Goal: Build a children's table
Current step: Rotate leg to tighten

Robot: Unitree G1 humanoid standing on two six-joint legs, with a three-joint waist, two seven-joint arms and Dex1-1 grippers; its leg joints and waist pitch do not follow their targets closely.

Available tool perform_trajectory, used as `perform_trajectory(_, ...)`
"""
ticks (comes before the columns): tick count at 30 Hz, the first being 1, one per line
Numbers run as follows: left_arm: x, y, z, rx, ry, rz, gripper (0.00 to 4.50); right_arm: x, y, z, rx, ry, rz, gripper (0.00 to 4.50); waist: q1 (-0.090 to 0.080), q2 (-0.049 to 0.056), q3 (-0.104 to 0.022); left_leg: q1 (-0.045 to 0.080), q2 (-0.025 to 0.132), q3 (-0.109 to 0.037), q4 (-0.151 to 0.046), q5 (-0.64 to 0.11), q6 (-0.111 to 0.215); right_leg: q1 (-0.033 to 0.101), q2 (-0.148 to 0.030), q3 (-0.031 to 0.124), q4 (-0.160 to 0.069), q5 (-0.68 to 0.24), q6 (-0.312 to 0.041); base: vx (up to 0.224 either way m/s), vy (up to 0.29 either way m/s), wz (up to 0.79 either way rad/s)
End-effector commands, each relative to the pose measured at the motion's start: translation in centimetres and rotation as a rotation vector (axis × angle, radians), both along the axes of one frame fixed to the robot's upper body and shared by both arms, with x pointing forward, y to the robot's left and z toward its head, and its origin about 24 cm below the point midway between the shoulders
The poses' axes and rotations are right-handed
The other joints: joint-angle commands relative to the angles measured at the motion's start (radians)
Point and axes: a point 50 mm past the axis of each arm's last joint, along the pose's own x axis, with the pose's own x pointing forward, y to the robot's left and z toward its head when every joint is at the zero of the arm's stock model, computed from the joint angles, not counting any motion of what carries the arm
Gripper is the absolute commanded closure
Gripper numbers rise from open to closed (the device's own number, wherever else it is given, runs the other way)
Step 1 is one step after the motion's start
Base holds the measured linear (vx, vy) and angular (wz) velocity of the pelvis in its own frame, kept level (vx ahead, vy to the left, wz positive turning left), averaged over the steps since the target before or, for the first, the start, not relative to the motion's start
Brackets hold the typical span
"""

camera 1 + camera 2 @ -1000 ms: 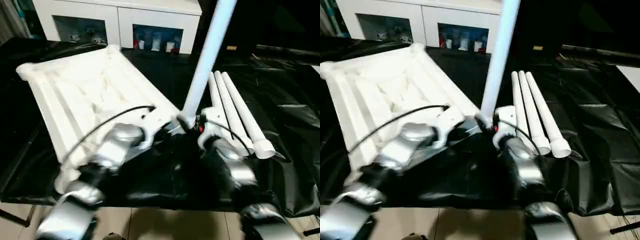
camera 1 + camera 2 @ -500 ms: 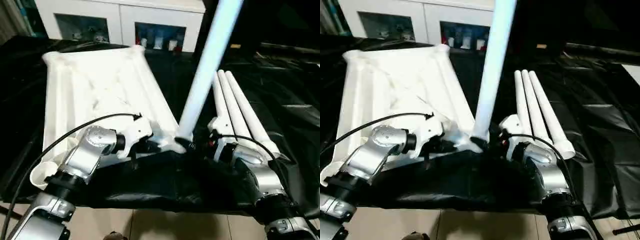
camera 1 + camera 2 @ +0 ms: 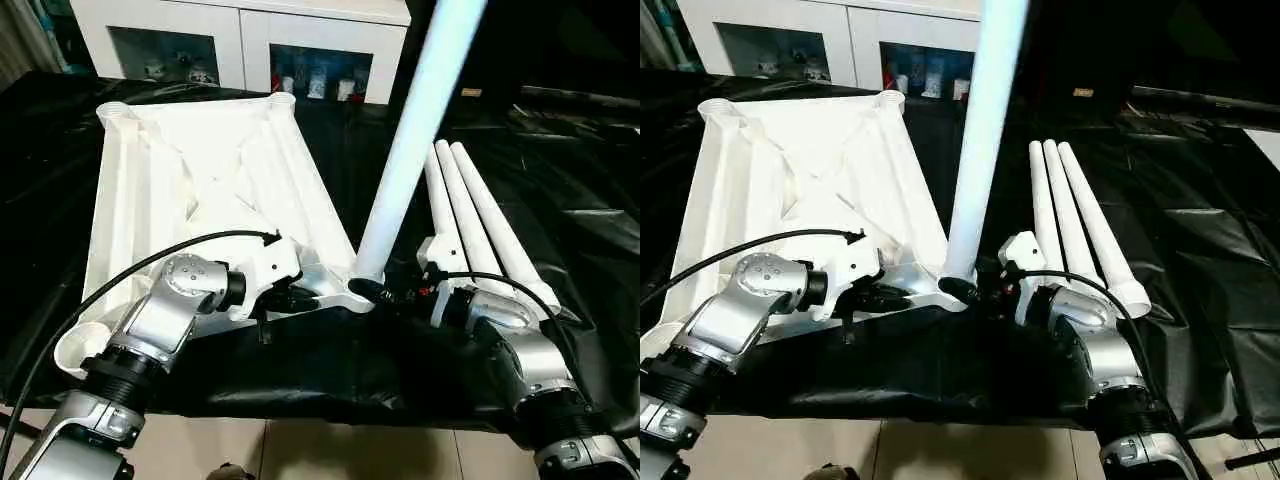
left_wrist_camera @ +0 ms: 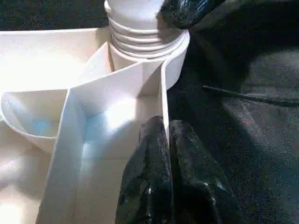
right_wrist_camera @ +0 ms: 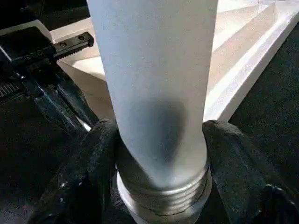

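Note:
The children's table top (image 3: 190, 180) lies upside down on the black cloth, its ribbed underside up. One white leg (image 3: 415, 130) stands tilted in the near right corner socket (image 4: 145, 51). My right gripper (image 5: 161, 130) is shut on this leg just above its threaded base, one black finger (image 5: 93, 163) on each side. My left gripper (image 4: 166, 130) is shut on the thin side wall of the table top, right next to that socket. Three more legs (image 3: 480, 220) lie side by side on the cloth to the right.
A white cabinet (image 3: 240, 40) with glass doors stands behind the black-draped work table (image 3: 560, 150). The cloth hangs over the table's near edge, with light floor (image 3: 300, 450) below. My left arm's black cable (image 3: 120, 275) arcs over the table top.
My right gripper's fingers have closed in on the foot of the leg. The left gripper keeps its hold on the wall. The table top has turned on the cloth.

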Motion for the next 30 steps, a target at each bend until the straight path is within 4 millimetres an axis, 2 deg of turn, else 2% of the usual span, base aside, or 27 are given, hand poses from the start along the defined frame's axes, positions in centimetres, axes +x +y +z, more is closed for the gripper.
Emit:
perform_trajectory(1,-1.2,-0.4,-2.0,-0.024,0.099,-0.025,4.50,-0.3,0.3,-0.1,-0.006,0.010,0.028,1.97,0.002,-0.011,-0.050,0.005,0.032,-0.014,-0.046,-0.093,0.102,0.041,-0.078,0.048,-0.065,0.023,-0.218,0.000,0.000,0.00)
perform_trajectory(5,-1.1,-0.6,-2.1,-0.028,0.103,0.003,4.50,0.0,0.1,-0.7,-0.008,0.026,-0.056,2.01,0.001,-0.012,-0.050,0.006,0.032,-0.013,-0.045,-0.086,0.106,0.040,-0.078,0.048,-0.063,0.028,-0.221,0.000,0.000,0.00)
perform_trajectory(7,-0.8,-0.9,-2.2,-0.030,0.097,0.044,4.50,0.6,-0.2,-1.3,-0.007,0.044,-0.171,2.01,-0.001,-0.012,-0.047,0.007,0.033,-0.013,-0.047,-0.101,0.097,0.037,-0.080,0.049,-0.067,-0.007,-0.220,0.000,0.000,0.00)
perform_trajectory(8,-0.3,-1.4,-2.3,-0.033,0.087,0.102,4.50,1.2,-0.5,-1.9,0.002,0.073,-0.317,2.01,-0.006,-0.015,-0.040,0.007,0.032,-0.015,-0.053,-0.149,0.071,0.033,-0.082,0.050,-0.078,-0.110,-0.206,0.000,0.000,0.00)
perform_trajectory(9,-0.3,-1.4,-2.3,-0.033,0.087,0.102,4.50,1.2,-0.5,-1.9,0.002,0.073,-0.317,2.01,-0.007,-0.014,-0.040,0.008,0.032,-0.015,-0.053,-0.165,0.060,0.032,-0.083,0.050,-0.081,-0.148,-0.200,0.000,0.000,0.00)
perform_trajectory(11,0.7,-2.6,-2.3,-0.057,0.076,0.222,4.50,1.8,-0.9,-3.2,0.027,0.150,-0.561,2.01,-0.010,-0.015,-0.040,0.012,0.034,-0.016,-0.055,-0.179,0.040,0.029,-0.084,0.053,-0.085,-0.202,-0.185,0.000,0.000,0.00)
perform_trajectory(12,0.8,-2.7,-2.3,-0.058,0.076,0.224,4.50,1.8,-0.9,-3.2,0.027,0.151,-0.565,2.01,-0.010,-0.014,-0.039,0.013,0.033,-0.017,-0.057,-0.184,0.029,0.027,-0.085,0.053,-0.088,-0.221,-0.180,0.000,0.000,0.00)
perform_trajectory(13,1.4,-3.6,-2.2,-0.081,0.079,0.305,4.50,2.0,-1.1,-4.1,0.037,0.205,-0.704,2.01,-0.009,-0.013,-0.042,0.013,0.033,-0.017,-0.056,-0.181,0.024,0.029,-0.084,0.054,-0.087,-0.211,-0.175,0.000,0.000,0.00)
perform_trajectory(15,2.0,-4.4,-2.2,-0.095,0.078,0.373,4.50,2.1,-0.9,-4.6,0.059,0.250,-0.794,2.02,-0.008,-0.010,-0.044,0.020,0.032,-0.014,-0.054,-0.180,0.018,0.023,-0.081,0.056,-0.086,-0.162,-0.183,0.000,0.000,0.00)
perform_trajectory(16,2.4,-5.2,-2.1,-0.096,0.066,0.414,4.50,2.2,-0.5,-4.8,0.073,0.269,-0.844,2.02,-0.007,-0.015,-0.047,0.013,0.030,-0.016,-0.054,-0.165,0.022,0.030,-0.079,0.055,-0.080,-0.128,-0.178,0.000,0.000,0.00)
perform_trajectory(18,3.0,-6.3,-2.0,-0.096,0.038,0.468,4.50,2.6,0.8,-4.6,0.068,0.252,-0.860,2.02,-0.003,-0.010,-0.051,0.016,0.029,-0.014,-0.050,-0.149,0.029,0.029,-0.077,0.056,-0.076,-0.054,-0.179,0.000,0.000,0.00)
perform_trajectory(21,3.1,-7.1,-1.8,-0.103,0.028,0.455,4.50,3.0,2.2,-3.6,0.045,0.172,-0.790,2.02,0.002,-0.014,-0.053,0.009,0.025,-0.014,-0.047,-0.127,0.050,0.036,-0.076,0.053,-0.072,0.001,-0.174,0.000,0.000,0.00)
perform_trajectory(23,3.0,-7.2,-1.8,-0.102,0.025,0.438,4.50,3.0,2.5,-3.3,0.070,0.159,-0.763,2.02,0.003,-0.014,-0.052,0.008,0.027,-0.015,-0.048,-0.129,0.060,0.037,-0.077,0.053,-0.072,0.006,-0.173,0.000,0.000,0.00)
perform_trajectory(25,3.0,-7.3,-1.8,-0.098,0.022,0.430,4.50,3.0,2.5,-3.2,0.085,0.150,-0.753,1.51,0.004,-0.015,-0.050,0.010,0.029,-0.015,-0.050,-0.145,0.066,0.036,-0.078,0.052,-0.075,-0.015,-0.171,0.000,0.000,0.00)
perform_trajectory(29,2.9,-7.2,-1.9,-0.093,0.007,0.409,4.50,2.9,2.1,-2.7,0.057,0.093,-0.739,1.27,0.007,-0.015,-0.050,0.009,0.030,-0.016,-0.050,-0.145,0.066,0.037,-0.078,0.052,-0.076,-0.028,-0.166,0.000,0.000,0.00)
perform_trajectory(30,2.8,-7.4,-1.8,-0.101,-0.010,0.391,4.50,2.9,1.7,-2.5,0.036,0.069,-0.737,1.10,0.008,-0.020,-0.049,0.007,0.029,-0.017,-0.050,-0.141,0.066,0.037,-0.078,0.051,-0.077,-0.032,-0.164,0.000,0.000,0.00)
